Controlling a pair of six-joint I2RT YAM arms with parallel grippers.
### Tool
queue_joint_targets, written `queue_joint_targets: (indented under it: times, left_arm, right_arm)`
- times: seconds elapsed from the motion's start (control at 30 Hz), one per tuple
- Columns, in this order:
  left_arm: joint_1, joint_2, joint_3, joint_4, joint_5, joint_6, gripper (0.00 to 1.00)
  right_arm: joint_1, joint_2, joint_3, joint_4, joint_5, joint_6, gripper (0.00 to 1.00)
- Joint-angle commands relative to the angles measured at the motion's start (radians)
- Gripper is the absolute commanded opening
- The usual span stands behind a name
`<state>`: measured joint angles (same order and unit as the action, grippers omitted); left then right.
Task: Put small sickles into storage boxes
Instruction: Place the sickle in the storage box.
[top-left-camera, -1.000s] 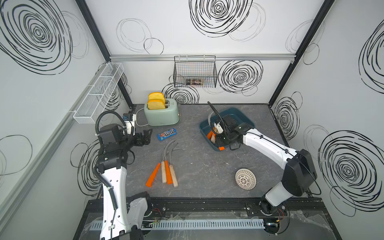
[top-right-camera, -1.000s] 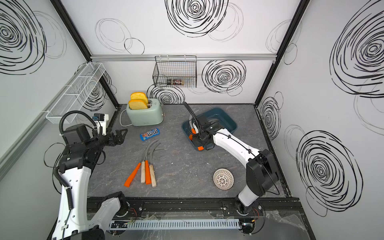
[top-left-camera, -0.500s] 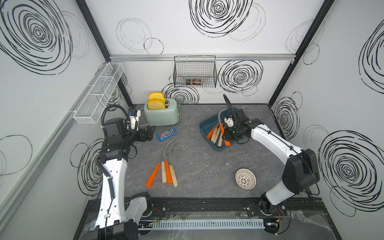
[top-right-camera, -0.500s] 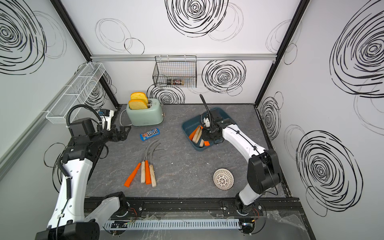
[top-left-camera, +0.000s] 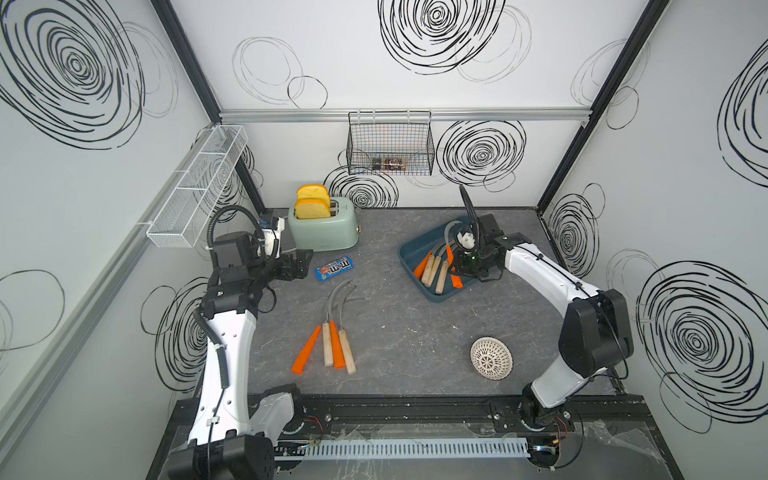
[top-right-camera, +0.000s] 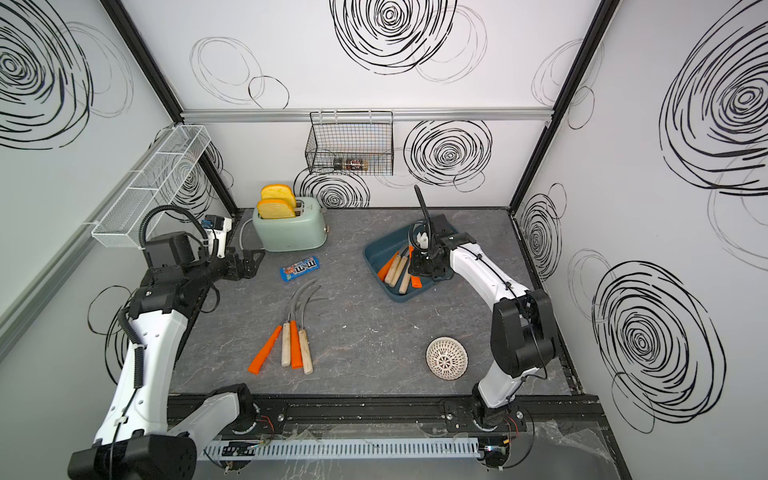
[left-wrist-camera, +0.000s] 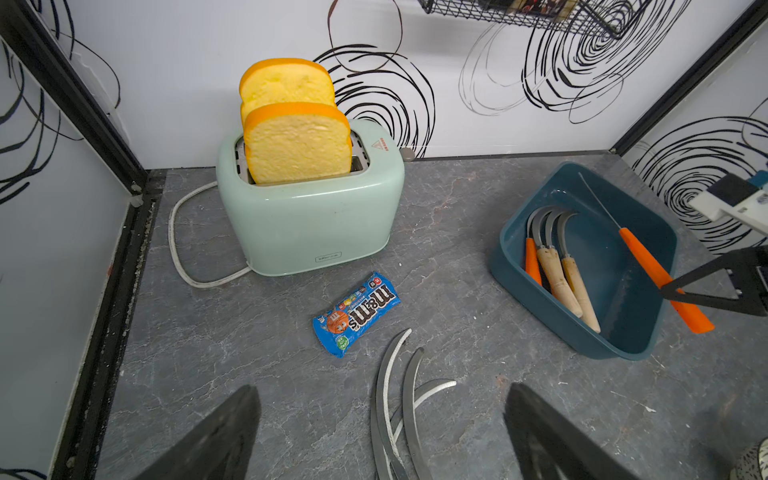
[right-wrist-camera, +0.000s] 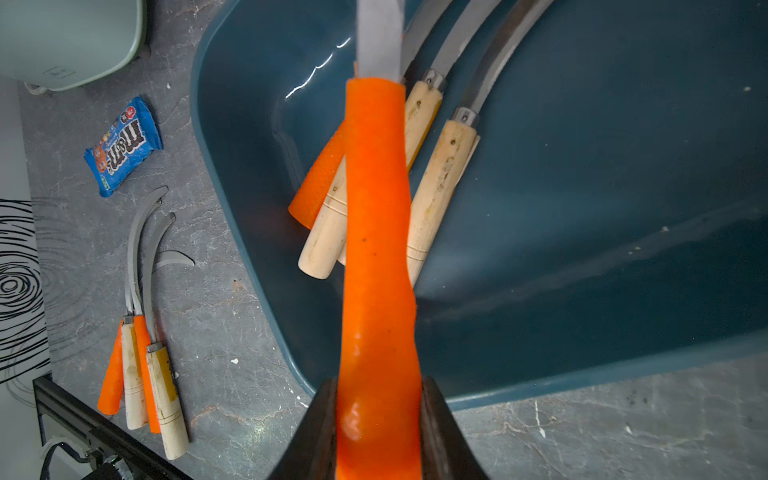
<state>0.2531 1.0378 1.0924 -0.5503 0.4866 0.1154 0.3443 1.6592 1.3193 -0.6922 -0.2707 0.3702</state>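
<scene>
Right of centre in both top views, the right gripper (right-wrist-camera: 379, 388) clamps an orange-handled sickle (right-wrist-camera: 376, 249) above the teal tray (top-left-camera: 417, 251), which holds several others. At frame left, the left gripper (top-left-camera: 300, 264) is wide open and empty. Four sickles (top-left-camera: 332, 336) lie mid-worktop.

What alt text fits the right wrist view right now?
The right gripper holds an orange-handled sickle in its fingers over the teal tray, where other sickles lie. Four more sickles and a candy packet lie on the grey table.

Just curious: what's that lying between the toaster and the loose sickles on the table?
A blue candy packet lies between the toaster and the loose sickles, seen in both top views.
</scene>
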Motion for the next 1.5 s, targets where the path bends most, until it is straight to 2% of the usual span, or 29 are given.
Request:
queue_joint_targets:
  times: [0.0,0.27,0.77,1.47]
  left_arm:
    - [-0.017,0.008,0.041,0.05,-0.016,0.005,0.96]
    - [-0.05,0.02,0.048,0.085,0.003,-0.039,0.96]
    - [-0.102,0.048,0.071,0.08,0.015,-0.042,0.96]
    - [-0.155,0.055,0.105,0.078,-0.025,-0.02,0.96]
  right_arm:
    - [-0.009,-0.004,0.004,0.044,-0.024,0.028,0.0]
    - [-0.051,0.007,-0.04,0.107,-0.09,0.086,0.0]
    - [-0.073,0.041,-0.075,0.176,-0.111,0.157,0.0]
    - [-0.057,0.09,-0.108,0.261,-0.112,0.269,0.0]
